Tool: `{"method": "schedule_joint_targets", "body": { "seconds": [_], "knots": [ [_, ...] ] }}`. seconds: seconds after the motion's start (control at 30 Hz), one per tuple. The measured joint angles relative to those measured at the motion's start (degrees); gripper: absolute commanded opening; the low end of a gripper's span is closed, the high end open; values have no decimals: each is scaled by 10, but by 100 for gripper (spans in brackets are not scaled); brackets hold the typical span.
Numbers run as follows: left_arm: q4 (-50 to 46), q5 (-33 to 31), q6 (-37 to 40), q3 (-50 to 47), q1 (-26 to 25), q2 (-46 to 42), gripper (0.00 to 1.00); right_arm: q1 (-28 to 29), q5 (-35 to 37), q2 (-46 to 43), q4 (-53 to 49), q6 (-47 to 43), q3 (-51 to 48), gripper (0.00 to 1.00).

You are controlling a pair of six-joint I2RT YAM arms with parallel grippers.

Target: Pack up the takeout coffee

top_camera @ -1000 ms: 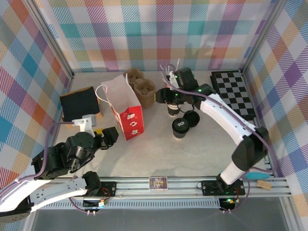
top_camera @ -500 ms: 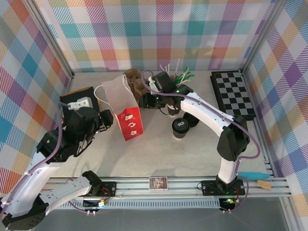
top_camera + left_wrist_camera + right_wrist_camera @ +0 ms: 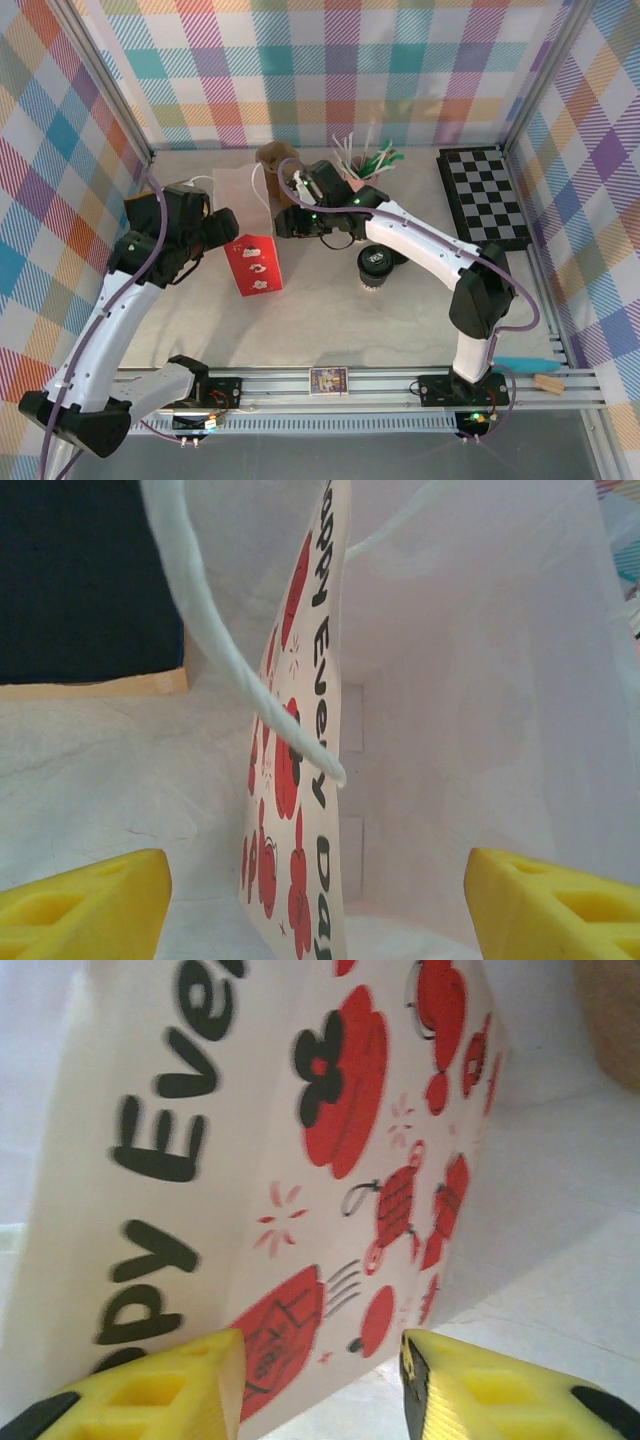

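The takeout coffee, a small white paper cup with a dark band and a round black plastic lid (image 3: 375,266), stood on the pale table (image 3: 330,320). It was to the right of the white paper carrier bag printed with red figures (image 3: 252,262), outside it and just on the near side of the right arm's forearm. The bag stood upright with its mouth open. The left gripper (image 3: 315,900) was at the bag's left side, its yellow fingers (image 3: 80,900) spread wide and clamping nothing. The bag's printed wall rose between them, with its white twisted handle (image 3: 250,680) looping across. The right gripper (image 3: 320,1385) faced the printed wall from the bag's far right side, its jaws likewise parted and empty. A flat black slab with a tan edge (image 3: 90,580) lay left of the bag, and a black-and-white checkered board (image 3: 490,195) lay at the far right.
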Motion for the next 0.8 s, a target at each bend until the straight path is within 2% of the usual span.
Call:
{"method": "schedule_joint_targets", "body": {
  "seconds": [0.17, 0.33, 0.53, 0.67, 0.73, 0.8],
  "knots": [
    [7, 14, 17, 2, 25, 24, 66, -15, 44, 1, -42, -37, 39, 50],
    [19, 24, 29, 13, 31, 55, 58, -39, 78, 32, -80, -85, 147, 55],
    [30, 37, 42, 17, 46, 79, 44, -52, 123, 120, -111, -151, 256, 60],
    [30, 45, 48, 24, 57, 98, 36, -52, 137, 211, -158, -182, 359, 64],
    [31, 46, 51, 30, 58, 106, 29, -52, 141, 257, -182, -196, 422, 63],
    [30, 46, 55, 36, 60, 108, 17, -52, 146, 293, -203, -208, 475, 64]
  ]
}}
